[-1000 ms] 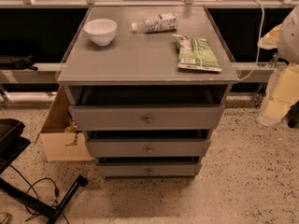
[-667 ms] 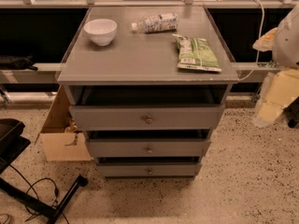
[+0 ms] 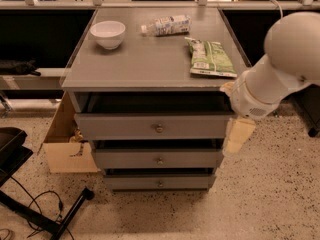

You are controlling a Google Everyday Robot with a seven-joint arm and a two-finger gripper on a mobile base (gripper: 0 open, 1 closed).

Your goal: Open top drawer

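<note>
The grey cabinet has three drawers. The top drawer is the widest, with a small round brass knob. Its front stands a little out from the frame, with a dark gap above it. The two narrower drawers sit below it. My white arm comes in from the right. My gripper, a cream piece hanging below the arm, is beside the right end of the top drawer's front, right of the knob.
On the cabinet top lie a white bowl, a plastic bottle on its side and a green snack bag. A cardboard box stands left of the cabinet. A black stand with cables is at the lower left.
My arm has swung left from the right edge of the view, and the gripper is still moving, in the air just short of the right end of the top drawer. The drawers look unchanged.
</note>
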